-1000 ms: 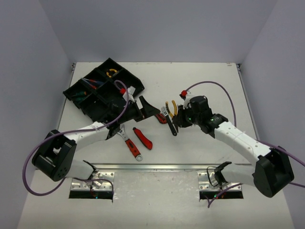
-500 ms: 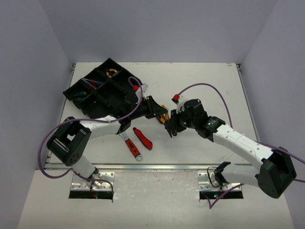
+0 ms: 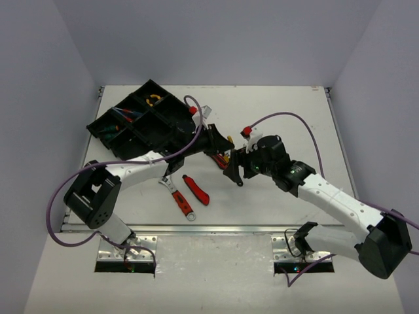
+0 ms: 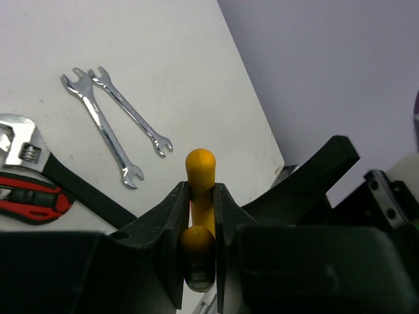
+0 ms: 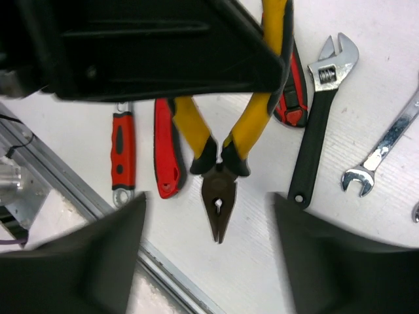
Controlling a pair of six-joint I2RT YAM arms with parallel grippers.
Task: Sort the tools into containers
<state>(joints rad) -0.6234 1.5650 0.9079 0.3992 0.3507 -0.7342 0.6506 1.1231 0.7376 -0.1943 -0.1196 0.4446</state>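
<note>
Inside black tray (image 3: 178,106): yellow tool (image 3: 154,99); screwdrivers (image 3: 124,114).

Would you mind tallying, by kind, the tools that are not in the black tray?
Yellow-handled pliers: 1
Adjustable wrenches: 2
Red utility knives: 2
Silver spanners: 2
Total: 7

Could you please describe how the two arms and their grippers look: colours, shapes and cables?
The left arm and the right arm have white link shells and black joints. A purple cable loops along each, with a small red part near the wrist. The left gripper and the right gripper are black with broad, flat fingers.
</note>
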